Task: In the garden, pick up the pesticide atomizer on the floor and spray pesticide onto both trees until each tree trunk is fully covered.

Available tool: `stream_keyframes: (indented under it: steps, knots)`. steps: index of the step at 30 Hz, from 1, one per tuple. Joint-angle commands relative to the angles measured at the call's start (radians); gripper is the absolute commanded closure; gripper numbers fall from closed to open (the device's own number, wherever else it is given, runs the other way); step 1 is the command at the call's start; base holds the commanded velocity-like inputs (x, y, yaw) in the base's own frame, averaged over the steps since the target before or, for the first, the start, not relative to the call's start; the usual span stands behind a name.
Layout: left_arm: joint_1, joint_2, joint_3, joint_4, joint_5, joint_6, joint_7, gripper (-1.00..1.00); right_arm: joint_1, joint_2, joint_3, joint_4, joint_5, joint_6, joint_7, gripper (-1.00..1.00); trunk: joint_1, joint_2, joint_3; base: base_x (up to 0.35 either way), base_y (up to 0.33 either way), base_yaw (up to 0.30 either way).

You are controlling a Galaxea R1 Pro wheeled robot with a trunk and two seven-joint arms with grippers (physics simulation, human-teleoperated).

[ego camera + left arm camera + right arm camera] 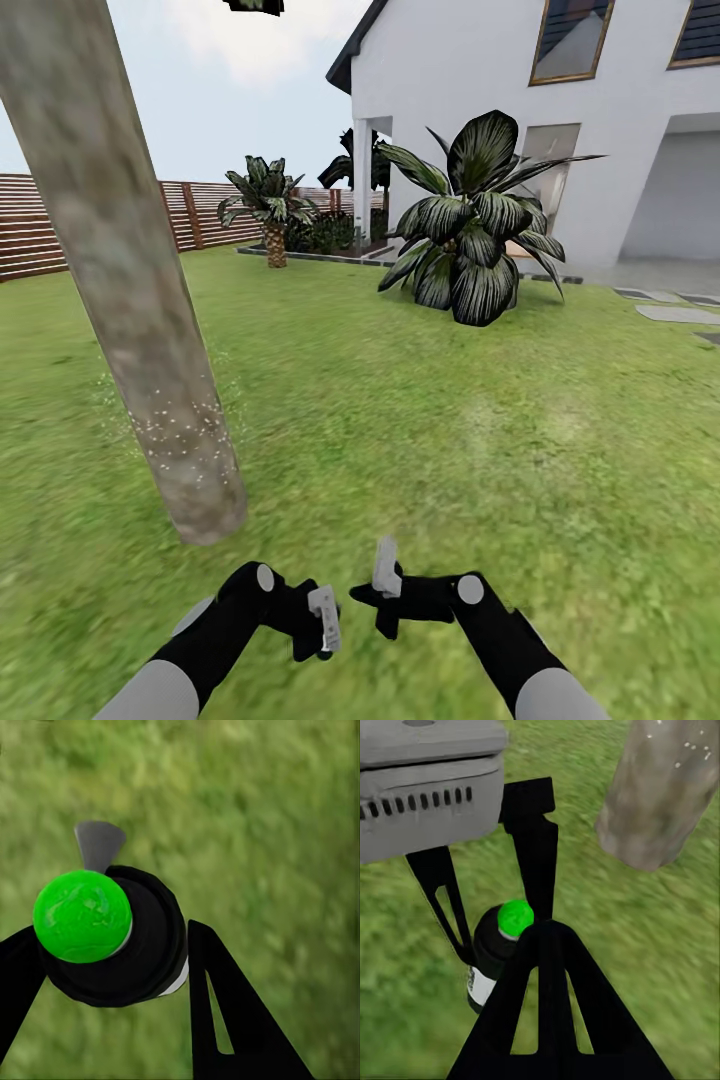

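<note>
The pesticide atomizer sits clamped in the left tool over lawn; right tool's opening unclear.

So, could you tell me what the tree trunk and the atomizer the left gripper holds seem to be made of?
The tree trunk looks like matte, mottled grey-brown bark, speckled low down with white pesticide. The atomizer, between the left gripper fingers, seems smooth black plastic with a glossy green cap; possibly painted metal.
</note>
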Motion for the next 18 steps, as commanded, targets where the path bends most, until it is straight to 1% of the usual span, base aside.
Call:
stream_keyframes:
  steps: [1, 8, 12, 14, 16, 18]
  knots:
    - [0.000, 0.000, 0.001, 0.000, 0.002, -0.001, -0.001, 1.00, 0.000, 0.000, 0.009, 0.000, 0.000, 0.000, 0.001, 1.00, 0.000, 0.000, 0.000, 0.000, 0.000, 0.000]
    - [0.000, 0.003, 0.005, 0.000, 0.010, -0.005, -0.004, 1.00, 0.000, -0.002, 0.013, 0.000, 0.001, 0.000, 0.001, 1.00, 0.000, 0.000, 0.000, 0.000, 0.000, 0.000]
    - [0.000, 0.009, 0.006, 0.001, 0.043, -0.013, -0.005, 1.00, 0.000, -0.003, 0.012, 0.000, 0.003, 0.000, 0.001, 1.00, 0.000, 0.000, 0.000, 0.000, 0.000, 0.000]
    - [0.000, 0.012, 0.007, 0.007, 0.063, -0.059, -0.006, 1.00, 0.000, -0.003, 0.011, 0.000, 0.004, 0.000, 0.001, 1.00, 0.000, 0.000, 0.000, 0.000, 0.000, 0.000]
    - [0.001, 0.012, 0.006, 0.010, 0.080, -0.073, -0.011, 1.00, 0.000, -0.003, 0.011, 0.000, 0.004, 0.000, 0.001, 1.00, 0.000, 0.000, 0.000, 0.000, 0.000, 0.000]
    - [0.001, 0.012, 0.007, 0.010, 0.093, -0.079, -0.035, 1.00, 0.000, -0.003, 0.011, 0.000, 0.004, 0.000, 0.000, 1.00, 0.000, 0.000, 0.000, 0.000, 0.000, 0.000]
